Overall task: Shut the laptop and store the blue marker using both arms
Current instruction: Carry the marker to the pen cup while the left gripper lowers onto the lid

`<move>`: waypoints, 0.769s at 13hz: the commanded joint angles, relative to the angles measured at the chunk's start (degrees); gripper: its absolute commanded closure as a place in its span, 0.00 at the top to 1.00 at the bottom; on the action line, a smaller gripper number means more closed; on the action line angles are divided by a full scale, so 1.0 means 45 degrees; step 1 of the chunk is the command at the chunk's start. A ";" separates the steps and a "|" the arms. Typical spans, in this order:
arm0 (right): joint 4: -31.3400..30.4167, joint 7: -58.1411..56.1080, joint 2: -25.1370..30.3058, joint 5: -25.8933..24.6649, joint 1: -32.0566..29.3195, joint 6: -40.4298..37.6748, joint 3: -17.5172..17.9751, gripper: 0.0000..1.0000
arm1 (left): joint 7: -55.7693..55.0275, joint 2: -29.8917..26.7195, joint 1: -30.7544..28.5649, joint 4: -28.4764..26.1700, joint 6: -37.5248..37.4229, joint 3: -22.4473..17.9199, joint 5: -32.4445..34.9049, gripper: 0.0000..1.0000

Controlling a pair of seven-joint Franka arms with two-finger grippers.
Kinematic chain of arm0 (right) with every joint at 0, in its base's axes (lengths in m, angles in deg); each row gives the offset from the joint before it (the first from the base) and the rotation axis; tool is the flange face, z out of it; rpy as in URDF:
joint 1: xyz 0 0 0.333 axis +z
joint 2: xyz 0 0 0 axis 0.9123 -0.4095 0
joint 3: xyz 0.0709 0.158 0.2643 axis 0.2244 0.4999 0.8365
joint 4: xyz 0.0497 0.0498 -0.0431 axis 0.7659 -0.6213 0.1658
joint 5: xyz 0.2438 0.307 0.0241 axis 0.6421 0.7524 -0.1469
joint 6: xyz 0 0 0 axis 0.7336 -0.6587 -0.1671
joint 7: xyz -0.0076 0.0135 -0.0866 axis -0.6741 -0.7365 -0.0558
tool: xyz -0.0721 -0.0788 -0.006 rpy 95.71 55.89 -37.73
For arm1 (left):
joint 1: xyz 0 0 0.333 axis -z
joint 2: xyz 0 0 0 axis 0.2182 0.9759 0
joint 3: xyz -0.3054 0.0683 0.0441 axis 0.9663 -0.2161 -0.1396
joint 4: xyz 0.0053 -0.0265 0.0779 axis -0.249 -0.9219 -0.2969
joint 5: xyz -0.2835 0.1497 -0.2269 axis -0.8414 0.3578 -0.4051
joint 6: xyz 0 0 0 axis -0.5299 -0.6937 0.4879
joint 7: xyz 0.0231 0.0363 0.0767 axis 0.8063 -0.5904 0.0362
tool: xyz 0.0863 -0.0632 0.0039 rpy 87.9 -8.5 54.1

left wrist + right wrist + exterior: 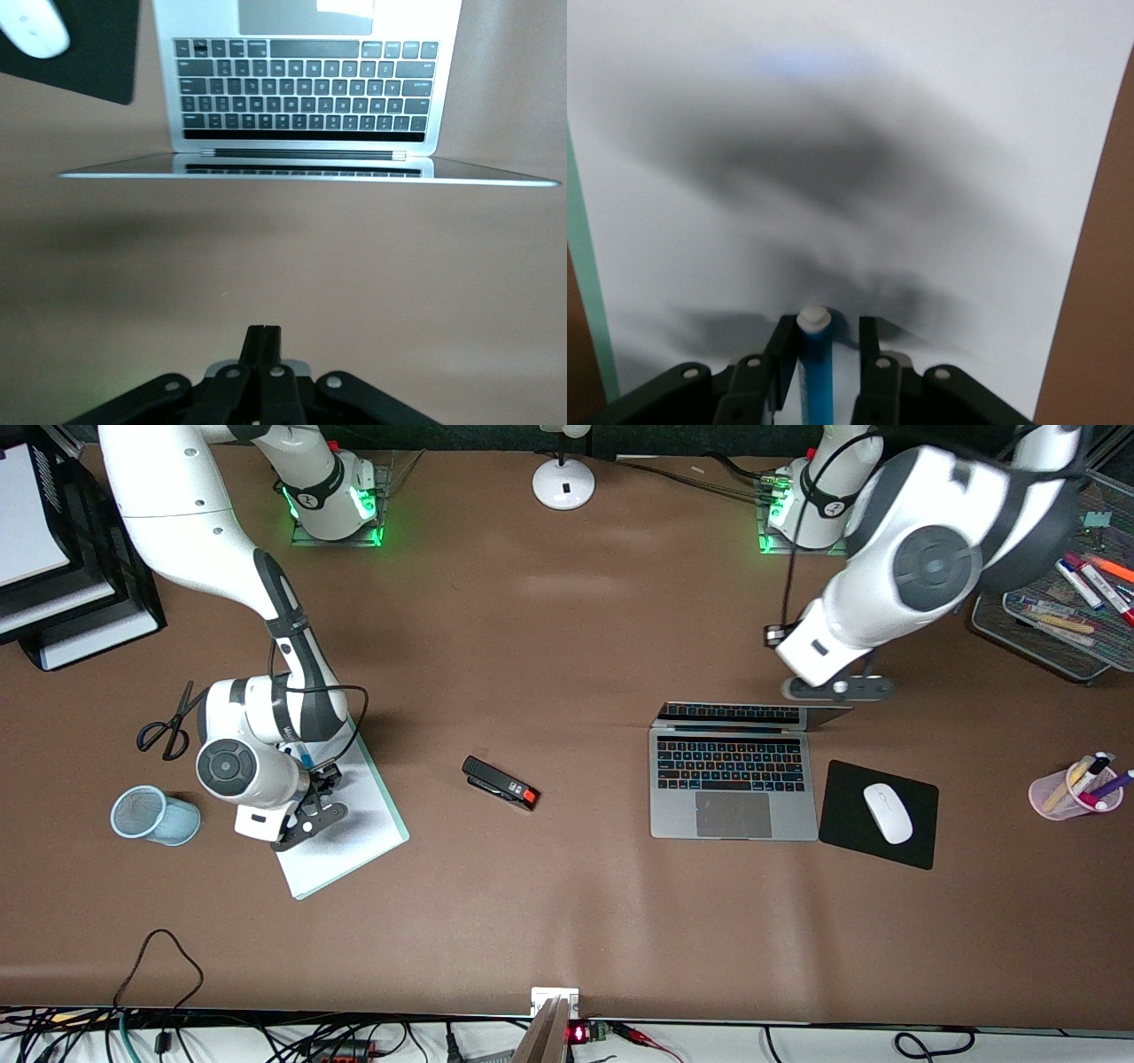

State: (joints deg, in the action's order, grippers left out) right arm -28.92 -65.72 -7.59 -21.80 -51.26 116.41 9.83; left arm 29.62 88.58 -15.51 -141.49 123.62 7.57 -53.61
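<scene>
Right gripper [819, 354] is closing on the blue marker [814, 372] over the white notepad [354, 841]; left gripper [263, 354], fingers pressed together, hangs over bare table just beside the open laptop's [732, 779] lid edge.

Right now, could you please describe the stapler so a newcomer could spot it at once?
Start at the open laptop and look toward the right arm's end of the table, short of the white notepad. The stapler lies alone on bare table, black with a red-orange end.

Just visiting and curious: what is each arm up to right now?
Right gripper over white notepad, closing on blue marker. Left gripper shut, over the table by the lid of laptop, lid open. Nothing blocking.
</scene>
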 commanded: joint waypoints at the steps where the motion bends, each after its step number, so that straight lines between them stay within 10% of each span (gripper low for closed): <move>1: 0.0052 -0.0029 -0.0051 0.0129 -0.0092 0.0179 0.0050 0.08 | -0.0278 -0.0218 -0.0136 -0.1350 0.1771 0.0319 -0.0188 0.01; 10: 0.2766 -0.3593 0.1643 0.1101 -0.1769 -0.3198 0.0031 0.00 | -0.0063 0.1166 -0.0214 -0.2156 0.6148 0.0301 0.3069 0.01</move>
State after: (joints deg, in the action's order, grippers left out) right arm -18.52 -74.35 -3.23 -19.49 -55.73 105.68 9.07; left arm 28.84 91.87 -15.71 -152.00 148.06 8.61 -43.60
